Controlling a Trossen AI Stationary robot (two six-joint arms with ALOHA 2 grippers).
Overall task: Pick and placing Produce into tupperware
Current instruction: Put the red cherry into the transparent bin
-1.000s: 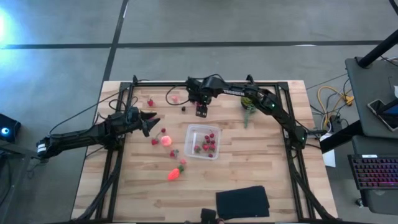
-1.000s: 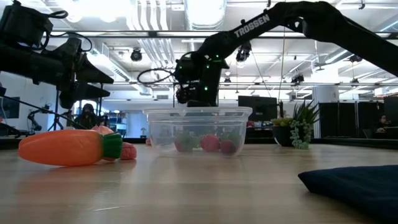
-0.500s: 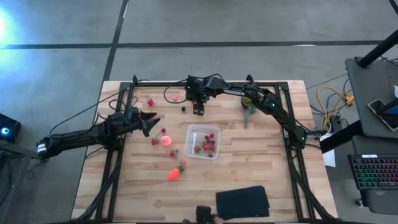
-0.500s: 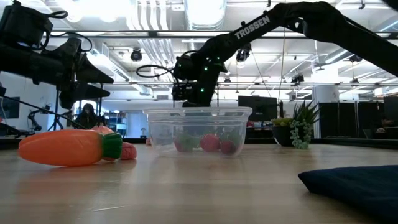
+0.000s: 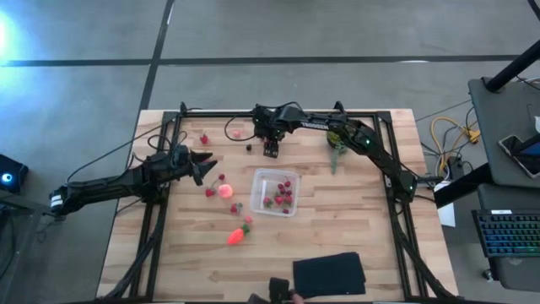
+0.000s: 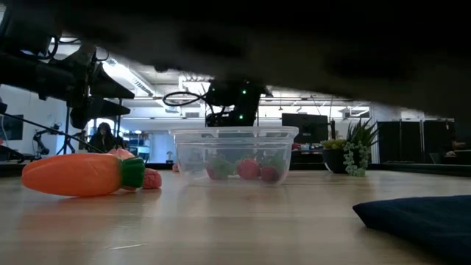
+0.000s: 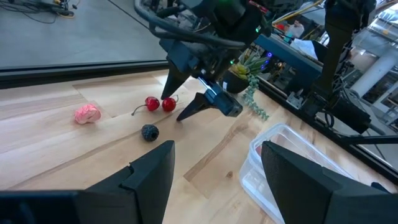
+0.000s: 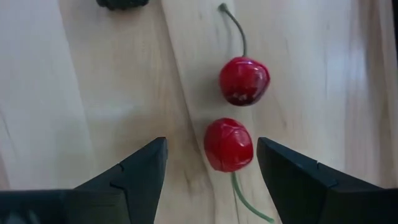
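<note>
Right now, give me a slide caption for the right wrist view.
Open right gripper poised directly above a pair of red cherries on the wooden table.

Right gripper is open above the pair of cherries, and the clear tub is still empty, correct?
Not quite: the tub already holds several red berries, as the high view shows. The right gripper is open above the pair of cherries.

We counted several cherries (image 8: 236, 112), one blackberry (image 7: 149, 132), one carrot (image 6: 81, 174), one tub (image 5: 274, 192), one cloth (image 5: 329, 274), one plant (image 5: 337, 145).
</note>
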